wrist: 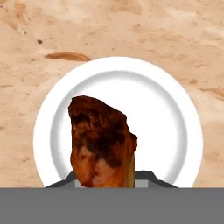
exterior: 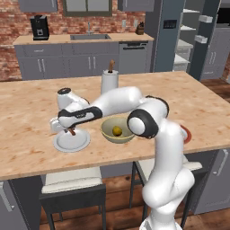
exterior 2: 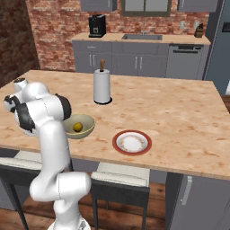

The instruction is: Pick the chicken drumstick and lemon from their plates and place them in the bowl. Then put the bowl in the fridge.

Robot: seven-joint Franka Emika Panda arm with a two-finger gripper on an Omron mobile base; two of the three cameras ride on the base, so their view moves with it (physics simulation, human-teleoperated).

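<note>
A: We are holding the tool (exterior: 71, 130) low over the plain white plate (exterior: 72, 142), and in the hand view the chicken drumstick (wrist: 103, 142) is sitting right at the fingertips, filling the space between them. We are judging that the tool is clamped on the drumstick; the fingers themselves are mostly hidden behind the meat.

B: Why are we gripping it like that, from above?

A: The drumstick is small against its plate, so coming straight down is keeping the fingers off the plate's raised rim. Whether the meat is touching the plate or is just clear of it, we cannot tell.

B: And the other pieces?

A: The lemon (exterior: 117, 130) is lying in the bowl (exterior: 107, 133), just to the right of the white plate. The red-rimmed plate (exterior 2: 131, 142) is sitting bare further right, near the table's (exterior: 31, 108) near edge.

B: So how much room are we getting for the carry?

A: The path to the bowl is short and free, but our own forearm is stretching across just above the bowl's far side, so we are expecting a small lift and a careful swing. The paper towel roll (exterior: 109, 80) is standing well behind. The fridge (exterior: 168, 33) is waiting open at the far right, past the table's end.
</note>
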